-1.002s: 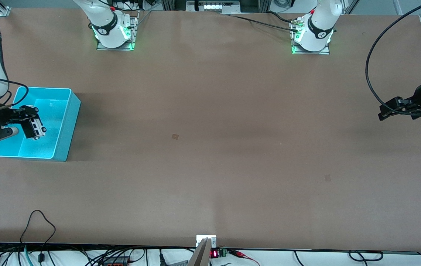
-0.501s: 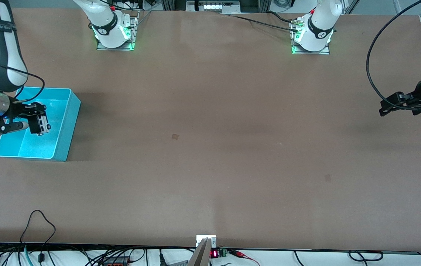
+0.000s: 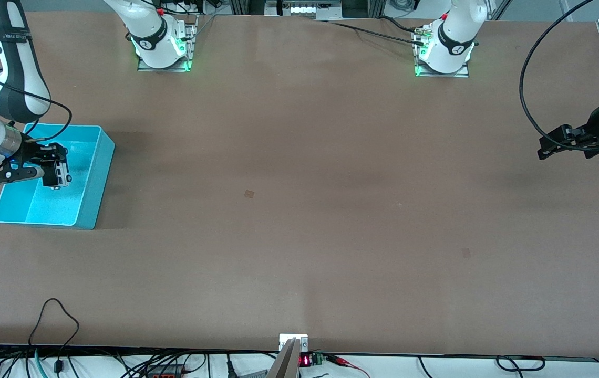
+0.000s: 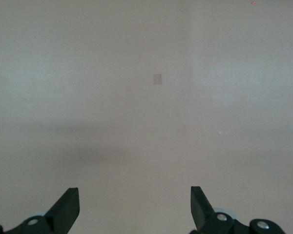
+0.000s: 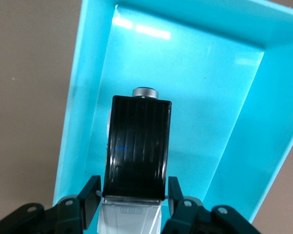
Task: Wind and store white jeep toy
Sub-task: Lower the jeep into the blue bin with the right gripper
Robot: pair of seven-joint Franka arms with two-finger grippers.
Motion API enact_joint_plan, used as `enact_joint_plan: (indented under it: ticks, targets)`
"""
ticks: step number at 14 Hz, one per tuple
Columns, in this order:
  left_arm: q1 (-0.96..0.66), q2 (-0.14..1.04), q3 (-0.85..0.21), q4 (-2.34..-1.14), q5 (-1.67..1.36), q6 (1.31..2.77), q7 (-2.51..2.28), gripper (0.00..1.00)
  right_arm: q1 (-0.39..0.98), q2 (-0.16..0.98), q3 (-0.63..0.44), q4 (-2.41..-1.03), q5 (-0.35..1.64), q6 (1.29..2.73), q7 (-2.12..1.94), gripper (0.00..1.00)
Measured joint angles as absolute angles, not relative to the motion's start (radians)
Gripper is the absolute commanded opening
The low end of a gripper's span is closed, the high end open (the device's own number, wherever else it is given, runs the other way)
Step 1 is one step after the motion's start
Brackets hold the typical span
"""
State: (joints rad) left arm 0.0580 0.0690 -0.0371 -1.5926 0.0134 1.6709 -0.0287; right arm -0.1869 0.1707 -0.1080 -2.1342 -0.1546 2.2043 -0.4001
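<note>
Since a second ago, your right gripper (image 3: 57, 169) has carried the white jeep toy (image 3: 58, 173) a little toward the bases' end of the turquoise bin (image 3: 101, 173), and the toy now hangs more upright above the bin's floor. The fingers are clamped on the toy's flanks, one on each side. In the right wrist view you see what the front camera cannot: the glossy black roof panel (image 5: 138, 148) is ribbed lengthwise, a round grey metal knob (image 5: 145, 92) protrudes from the end farthest from the fingers, and a pale strip between the fingers carries embossed lettering too faint to read. The bin is smooth, shiny plastic with straight walls. Your left gripper (image 4: 135, 207) waits over bare matte brown tabletop (image 3: 299, 210) at the left arm's end, its fingers spread wide and holding nothing.
</note>
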Motion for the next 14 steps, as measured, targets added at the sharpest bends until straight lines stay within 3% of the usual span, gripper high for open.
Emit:
enact_joint_plan:
  ticks: [6, 14]
  targets:
    - [0.058, 0.069, -0.037, -1.594, -0.022, 1.671, -0.029, 1.00, -0.211, 0.238, -0.126, -2.155, -0.166, 2.316, -0.397, 0.00]
    - [0.058, 0.069, -0.035, -1.597, -0.025, 1.671, -0.029, 1.00, -0.229, 0.306, -0.128, -2.162, -0.166, 2.352, -0.395, 0.00]
